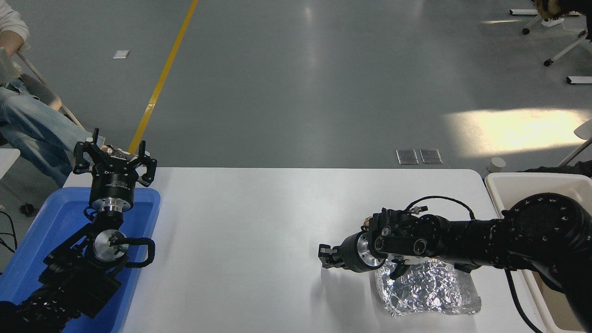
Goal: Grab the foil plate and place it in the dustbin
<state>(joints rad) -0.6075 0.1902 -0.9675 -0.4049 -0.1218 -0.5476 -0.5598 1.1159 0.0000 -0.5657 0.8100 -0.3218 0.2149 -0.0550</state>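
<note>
The foil plate (428,286), a crinkled silver sheet, lies flat on the white table (240,222) near its front right. My right arm reaches in from the right edge and crosses just above the plate's far side. Its gripper (325,257) points left and sits past the plate's left edge, above bare table, with nothing seen in it. The dustbin (522,182), cream with a thick rim, stands off the table's right end, partly hidden by my right arm. My left gripper (114,157) is parked open over the blue tray.
A shallow blue tray (143,217) sits at the table's left end under my left arm. A person in jeans (32,129) sits at the far left. Chair legs stand on the grey floor at the top right.
</note>
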